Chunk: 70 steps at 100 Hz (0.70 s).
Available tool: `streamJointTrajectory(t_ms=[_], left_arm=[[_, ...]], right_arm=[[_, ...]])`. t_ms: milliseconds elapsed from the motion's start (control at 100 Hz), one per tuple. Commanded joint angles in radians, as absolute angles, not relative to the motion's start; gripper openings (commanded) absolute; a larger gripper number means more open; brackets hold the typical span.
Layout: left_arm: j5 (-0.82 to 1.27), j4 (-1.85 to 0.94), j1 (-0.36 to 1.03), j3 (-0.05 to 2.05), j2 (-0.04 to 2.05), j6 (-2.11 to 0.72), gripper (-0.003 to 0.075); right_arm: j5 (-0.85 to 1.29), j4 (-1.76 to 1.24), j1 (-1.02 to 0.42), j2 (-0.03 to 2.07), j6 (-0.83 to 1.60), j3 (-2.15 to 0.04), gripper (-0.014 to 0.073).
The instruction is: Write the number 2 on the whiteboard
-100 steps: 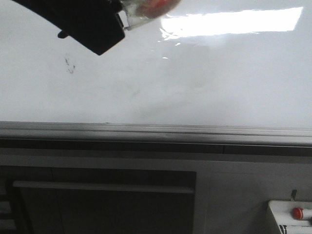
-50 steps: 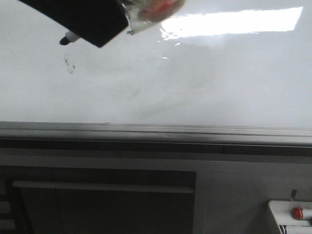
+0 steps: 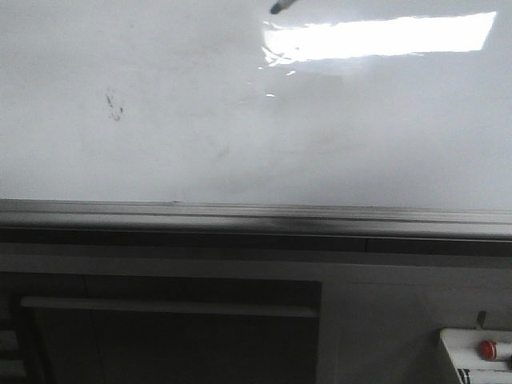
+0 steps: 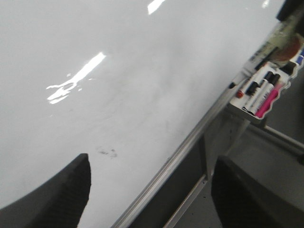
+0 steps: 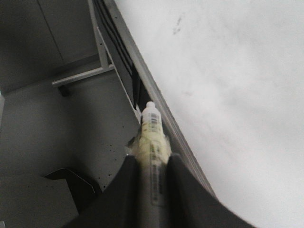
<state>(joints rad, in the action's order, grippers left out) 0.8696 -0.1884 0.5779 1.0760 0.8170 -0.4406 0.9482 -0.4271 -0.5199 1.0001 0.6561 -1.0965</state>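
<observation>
The whiteboard (image 3: 336, 136) fills the upper front view, glossy white with a bright light reflection and a grey bottom rail (image 3: 256, 214). No drawn number 2 shows on it, only a faint dark smudge (image 3: 114, 106). My right gripper (image 5: 152, 159) is shut on a marker (image 5: 153, 128) wrapped in pale tape. In the front view only the marker's dark tip (image 3: 276, 8) shows at the top edge, over the board. My left gripper (image 4: 152, 161) is open and empty, facing the board (image 4: 118, 71) near the smudge (image 4: 107, 152).
A tray of several markers (image 4: 263, 95) hangs at the end of the board's rail. A dark panel with a bar (image 3: 168, 308) lies below the rail. The white tray, holding a red-ended marker (image 3: 488, 349), sits at the lower right.
The right arm and marker have moved up and to the right, leaving the front view except for the marker tip. The board's marks are unchanged.
</observation>
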Motion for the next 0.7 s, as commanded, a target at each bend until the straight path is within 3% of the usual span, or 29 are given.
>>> streamJointTrajectory(t_ms=[0, 190, 340, 480, 690], left_arm=[[0.827, -0.203, 0.509, 1.07, 0.758, -0.373, 0.0494], [0.827, -0.203, 0.368, 0.963, 0.673, -0.295, 0.0494], [0.82, -0.205, 0.276, 0.912, 0.652, -0.278, 0.0494], [0.819, -0.205, 0.236, 0.892, 0.652, -0.278, 0.0494], [0.809, -0.205, 0.232, 0.892, 0.652, -0.278, 0.0494]], right_arm=[[0.894, -0.419, -0.519, 0.977, 0.564, -1.128, -0.0031], [0.878, -0.449, -0.519, 0.979, 0.557, -1.106, -0.0036], [0.739, -0.549, -0.521, 0.983, 0.557, -1.045, -0.0036], [0.669, -0.551, -0.496, 1.032, 0.49, -1.049, -0.0036], [0.74, -0.533, -0.418, 1.17, 0.49, -1.157, -0.0036]])
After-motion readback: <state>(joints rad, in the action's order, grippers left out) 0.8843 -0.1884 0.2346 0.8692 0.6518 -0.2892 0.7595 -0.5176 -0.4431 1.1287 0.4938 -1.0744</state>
